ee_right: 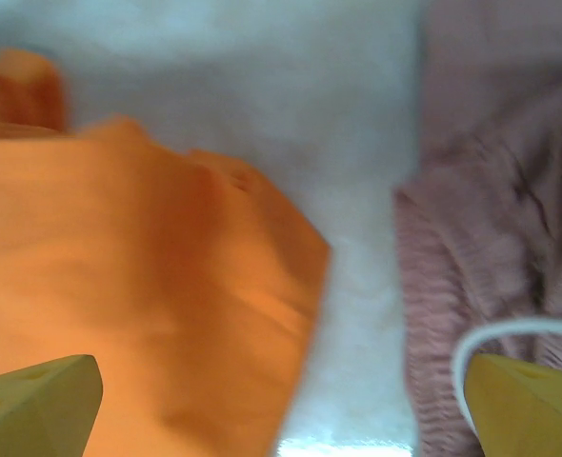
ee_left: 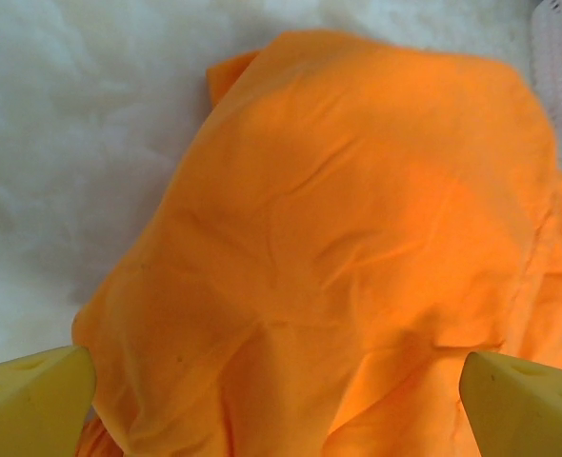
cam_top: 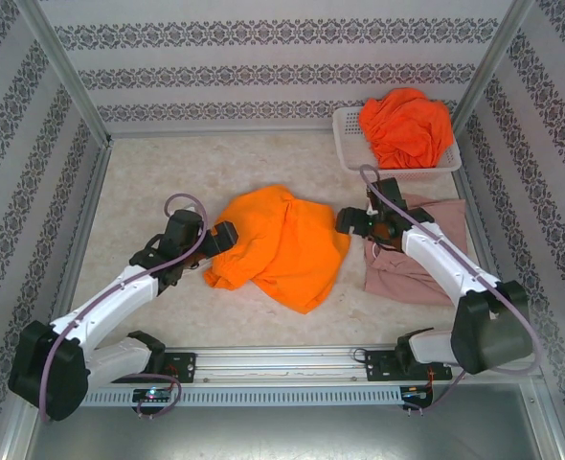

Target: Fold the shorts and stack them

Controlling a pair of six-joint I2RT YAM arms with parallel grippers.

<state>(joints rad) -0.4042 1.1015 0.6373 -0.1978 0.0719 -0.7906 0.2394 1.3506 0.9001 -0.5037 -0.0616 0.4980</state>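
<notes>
Top external view: a crumpled pair of bright orange cloth shorts [cam_top: 278, 247] lies in the middle of the pale, mottled table [cam_top: 148, 182], bunched into a rounded heap with one corner pointing toward the arm bases. The left gripper [cam_top: 227, 237] sits at the left edge of these orange shorts, touching or just over the cloth. The right gripper [cam_top: 345, 220] is just off their right edge, between them and a pair of dusty pink cloth shorts [cam_top: 412, 273] that lies flat to the right of the orange shorts, partly under the right arm. Beyond the orange shorts, to the far right, a white plastic mesh basket [cam_top: 345, 144] holds a second bundle of orange cloth [cam_top: 407, 126].

Left wrist view: the two yellow fingers [ee_left: 29, 400] stand wide apart at the lower corners, with the wrinkled orange fabric spread between and ahead of them; nothing is clamped.

Right wrist view: this picture is blurred, but its yellow fingers [ee_right: 33, 405] are likewise spread wide, with the right edge of the orange shorts by one finger and the ribbed pink fabric by the other, bare table between. A thin white loop [ee_right: 510, 333] crosses the pink cloth near the right finger, possibly a cord; the blur keeps me from telling.
</notes>
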